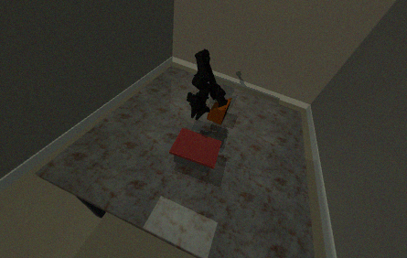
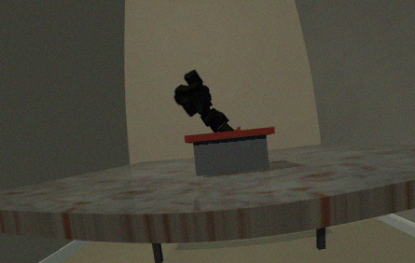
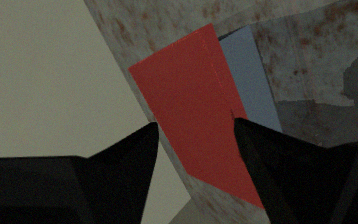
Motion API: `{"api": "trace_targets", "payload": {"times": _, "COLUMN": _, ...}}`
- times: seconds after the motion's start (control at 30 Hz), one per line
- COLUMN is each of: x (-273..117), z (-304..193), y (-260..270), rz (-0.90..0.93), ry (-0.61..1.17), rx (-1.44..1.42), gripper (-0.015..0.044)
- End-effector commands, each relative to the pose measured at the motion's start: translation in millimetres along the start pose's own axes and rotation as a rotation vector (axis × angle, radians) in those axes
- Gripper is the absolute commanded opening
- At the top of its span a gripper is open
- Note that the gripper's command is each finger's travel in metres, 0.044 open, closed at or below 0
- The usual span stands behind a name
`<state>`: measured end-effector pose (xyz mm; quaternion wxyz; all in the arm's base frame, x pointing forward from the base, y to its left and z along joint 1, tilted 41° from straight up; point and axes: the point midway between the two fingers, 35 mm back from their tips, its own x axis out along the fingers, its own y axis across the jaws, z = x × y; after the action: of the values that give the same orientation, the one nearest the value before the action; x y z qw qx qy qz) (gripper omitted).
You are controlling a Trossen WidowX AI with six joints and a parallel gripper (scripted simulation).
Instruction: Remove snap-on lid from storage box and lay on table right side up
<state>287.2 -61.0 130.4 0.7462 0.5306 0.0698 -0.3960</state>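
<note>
The red lid lies on top of the grey-blue storage box and overhangs its walls. A dark band shows just below the lid's rim in the exterior view. The box stands on the table. My gripper is partly open with nothing between its fingers. It is in the air on the arm-base side of the box, above the table and apart from the lid. In the wrist view the lid shows beyond the fingertips, and the right finger hides part of it. In the exterior view the fingers are not distinct.
The arm's orange base is behind the box. A pale rectangular patch lies at the table's near edge in the top view. The speckled table has walls beyond its back and sides.
</note>
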Motion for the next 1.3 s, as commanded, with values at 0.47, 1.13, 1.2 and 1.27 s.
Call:
{"api": "trace_targets", "payload": {"times": 0.47, "x": -20.7, "z": -63.7, "y": -17.0, "rz": 0.024, "ry": 0.036, "rx": -0.366, "gripper": 0.0235}}
{"api": "trace_targets", "payload": {"times": 1.13, "x": 20.1, "z": -51.7, "y": -53.0, "rz": 0.024, "ry": 0.034, "rx": -0.379, "gripper": 0.0235}}
{"api": "trace_targets", "payload": {"times": 1.2, "x": 23.0, "z": -52.0, "y": -52.5, "rz": 0.023, "ry": 0.034, "rx": -0.378, "gripper": 0.0235}}
{"api": "trace_targets", "payload": {"times": 1.27, "x": 26.0, "z": -52.4, "y": -52.0, "rz": 0.023, "ry": 0.034, "rx": -0.378, "gripper": 0.0235}}
